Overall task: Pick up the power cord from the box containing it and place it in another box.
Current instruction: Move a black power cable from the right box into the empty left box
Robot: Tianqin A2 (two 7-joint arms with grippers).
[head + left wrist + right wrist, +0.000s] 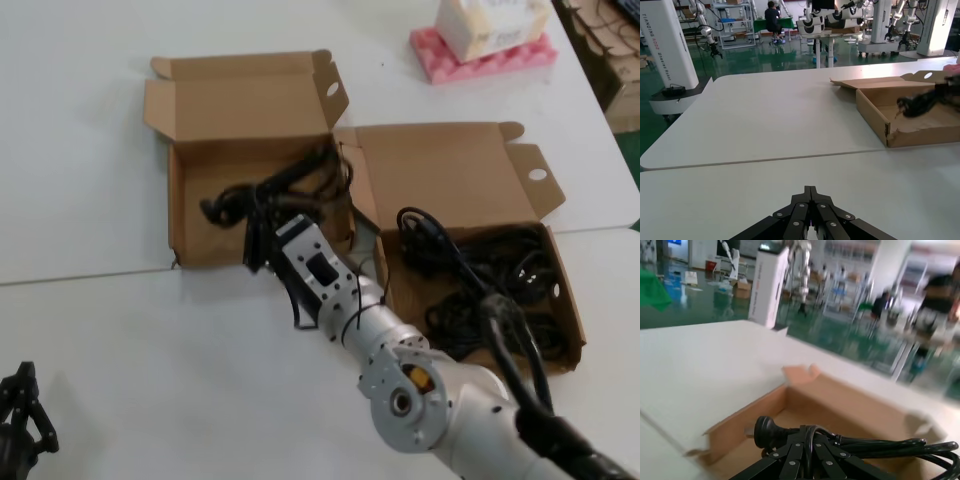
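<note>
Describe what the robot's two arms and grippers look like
The right arm is silver-grey metal with round joint housings, an orange-centred cap and black cables running along it. Its wrist block is white with a black panel, ending in a black gripper. The left gripper is matt black with slim jointed fingers.

a white table (90, 170) fills most of the head view, with a seam (80, 278) running across it from the left edge toward the middle. near the far edge, right of centre, a pink foam pad (480, 62) lies flat, and a white carton (490, 22) stands on top of it. off the table's right edge, green floor (630, 160) shows beside stacked brown cartons (605, 45). in the left wrist view, beyond the table's far edge, a green workshop floor (755, 57) holds a white column (665, 45), metal shelves (735, 25), and a seated person (774, 16) in dark clothes.
</note>
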